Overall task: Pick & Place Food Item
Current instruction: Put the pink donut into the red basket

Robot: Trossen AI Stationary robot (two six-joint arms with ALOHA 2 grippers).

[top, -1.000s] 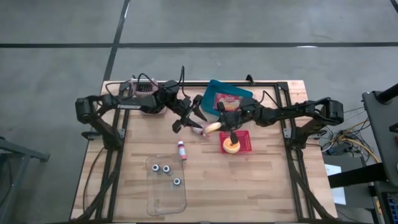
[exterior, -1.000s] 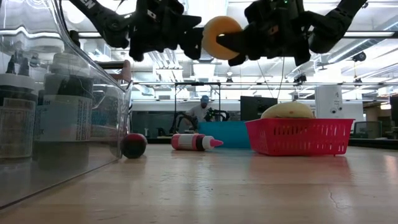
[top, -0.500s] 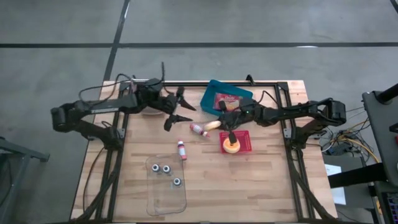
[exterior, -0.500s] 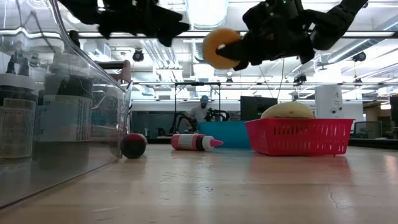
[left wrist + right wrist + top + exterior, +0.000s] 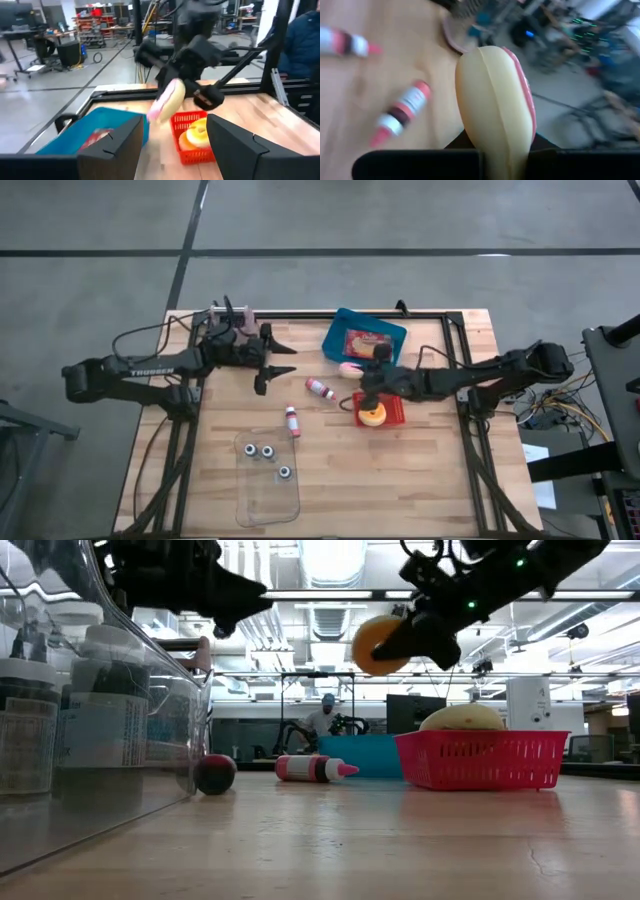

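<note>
From above: right gripper (image 5: 362,374) clamping one end of a pink-frosted donut (image 5: 349,368), holding it edge-on in the air between the blue bin (image 5: 337,326) and the red basket (image 5: 396,412); long axis of the donut running across the table, free end pointing toward the left arm. Sitting in the basket, a yellow donut (image 5: 372,416). Left gripper (image 5: 272,366) hovering with jaws spread and carrying nothing, over the table's left rear part, well apart from the held donut. Lying on the wood, two small red-and-white bottles (image 5: 320,388) between the arms, and a clear tray (image 5: 254,498) nearer the front holding three capped jars.

At table height: held donut (image 5: 378,645) hanging high above the surface, face turned almost toward the camera, appearing round and yellow, above and beside the red basket (image 5: 480,759). Lying behind, a bottle (image 5: 312,768), and the second one, seen end-on, beside the clear tray wall. Standing in the far room, a person.

From the left wrist: own fingers (image 5: 240,145) standing apart, donut (image 5: 167,99) tilting in the far gripper over the basket (image 5: 187,144).

From the right wrist: donut (image 5: 496,100) gripped edge-on between the fingers, pink frosting along one rim, pointing away from the wrist over the bottles (image 5: 400,114).
</note>
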